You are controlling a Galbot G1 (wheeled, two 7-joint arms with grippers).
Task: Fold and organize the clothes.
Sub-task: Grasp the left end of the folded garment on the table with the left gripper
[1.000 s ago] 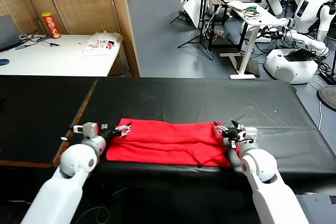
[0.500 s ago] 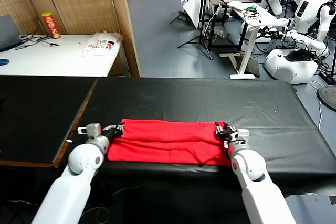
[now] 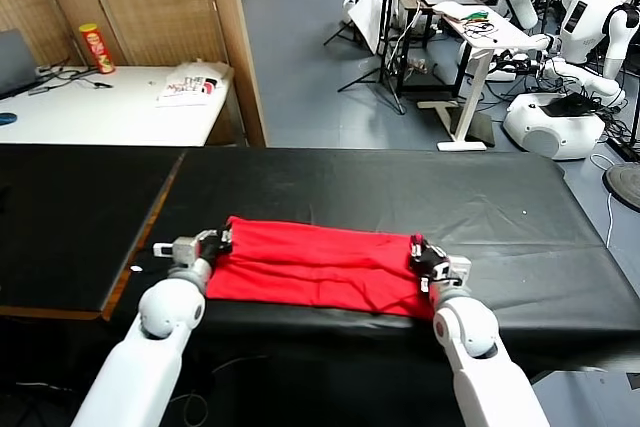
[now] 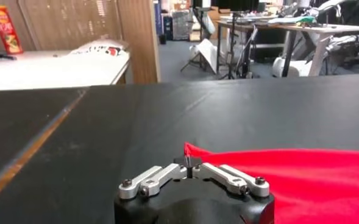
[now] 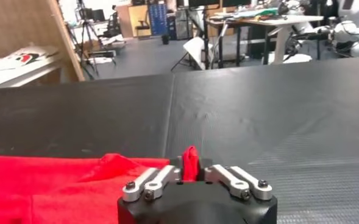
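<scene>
lying flat near the front edge of the black desk (image 3: 400, 187), the red t-shirt (image 3: 320, 267) is bright red and plain on the side that shows, folded into a long low band with a few soft creases and a rumpled lower edge toward the robot's right. its long axis runs side to side across the desk, parallel to the front edge, one short end toward the robot's left and the other toward its right. the left gripper (image 3: 215, 244) sits at the left end of the band, its fingers closed on the far left corner of the cloth; in the left wrist view the red corner (image 4: 194, 152) rises to a small point right at the fingers' tips (image 4: 188, 162). the right gripper (image 3: 422, 257) sits at the right end, and in the right wrist view a narrow upright pinch of red fabric (image 5: 190, 163) stands between its fingers, so it grips that end too. both ends look slightly raised at the fingers while the middle of the shirt rests on the desk. behind the desk, well apart, a white table (image 3: 110, 112) carries a red can (image 3: 97, 47) and a white printed bag (image 3: 190, 84).
</scene>
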